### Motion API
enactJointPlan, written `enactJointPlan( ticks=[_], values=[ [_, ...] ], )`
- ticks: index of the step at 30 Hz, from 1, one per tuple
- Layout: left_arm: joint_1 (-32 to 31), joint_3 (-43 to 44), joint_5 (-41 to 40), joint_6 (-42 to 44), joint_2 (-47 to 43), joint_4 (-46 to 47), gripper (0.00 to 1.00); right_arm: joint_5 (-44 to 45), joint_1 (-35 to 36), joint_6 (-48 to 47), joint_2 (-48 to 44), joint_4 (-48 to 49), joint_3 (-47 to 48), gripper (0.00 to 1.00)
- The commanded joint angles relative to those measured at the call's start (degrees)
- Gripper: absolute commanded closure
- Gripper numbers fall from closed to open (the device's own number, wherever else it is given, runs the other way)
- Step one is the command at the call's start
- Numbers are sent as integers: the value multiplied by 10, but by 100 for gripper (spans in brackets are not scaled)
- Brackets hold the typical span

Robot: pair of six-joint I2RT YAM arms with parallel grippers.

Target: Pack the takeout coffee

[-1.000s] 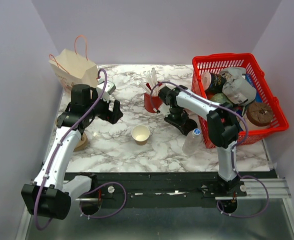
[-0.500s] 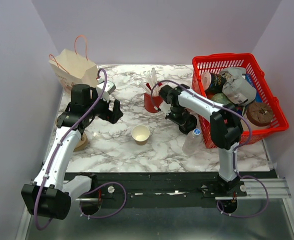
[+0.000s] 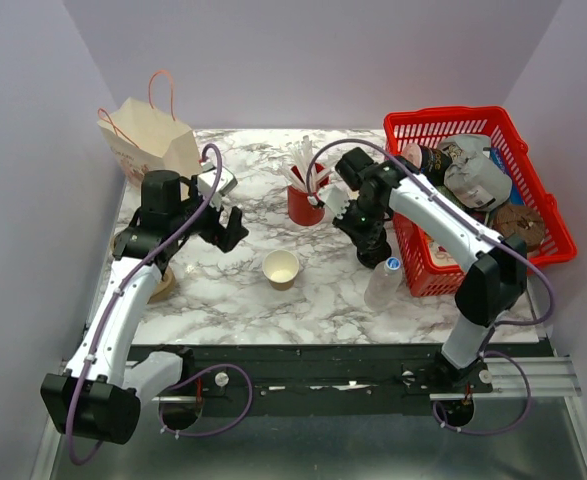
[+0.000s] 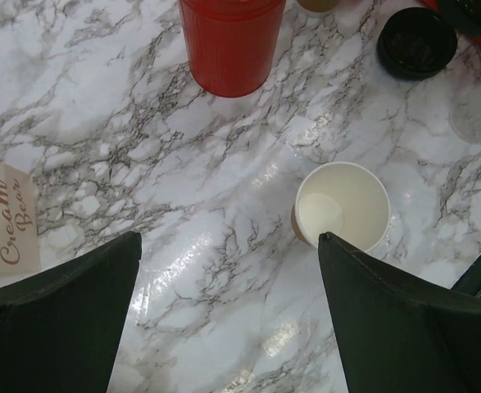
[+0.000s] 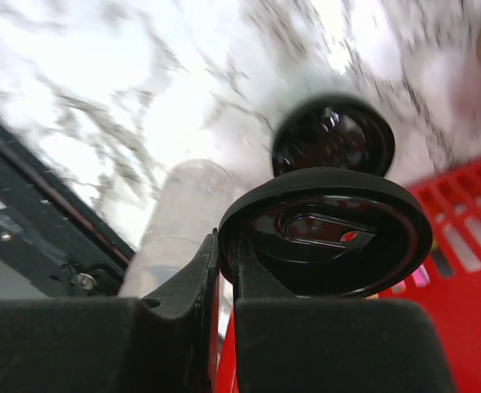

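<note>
Fingers point(image 5: 187, 278) of the right pincer point(image 5: 228, 241) are pressing almost together. They are nipping the rim of a black lid and holding it clear of the marble table point(image 4: 142, 147). Only the lid is showing at that pincer; there is no cup under it. Straight past the pincer's tips a loose black lid point(image 5: 334, 139) is lying on the marble. A clear bottle point(image 5: 179, 221) is standing to one side of the pincer and the red basket point(image 5: 469, 270) is sitting close on the other.

The left pincer point(image 4: 230, 237) is hovering over the table with its fingers spread wide and nothing between them. A lidless paper cup point(image 4: 342, 205) is standing just past one fingertip. A red cup point(image 4: 232, 41) is standing farther ahead, and a paper bag point(image 4: 6, 221) is showing beside the other finger.
</note>
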Motion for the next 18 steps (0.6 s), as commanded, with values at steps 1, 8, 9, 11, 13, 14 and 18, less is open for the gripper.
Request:
enactJointPlan(
  ticks=[1, 8, 9, 11, 13, 14, 18],
  values=[
    [-28, -17, 50, 119, -56, 41, 4, -149, -7, -96, -45, 8, 36, 99],
    [-144, -10, 63, 309, -87, 93, 6, -282, -24, -235, -87, 17, 24, 99],
    [-160, -5, 70, 349, -81, 94, 7, -292, -28, -264, -89, 14, 26, 99],
    [-175, -2, 76, 391, -71, 94, 8, -314, -30, -292, -85, -3, 36, 99],
    [-197, 0, 82, 470, -55, 96, 11, -328, -34, -310, -73, -37, 71, 100],
    [-206, 1, 84, 495, -42, 101, 11, -345, -36, -312, -61, -49, 86, 99],
    [-241, 12, 96, 571, -4, 122, 13, -379, -42, -328, -15, -137, 156, 99]
  ],
)
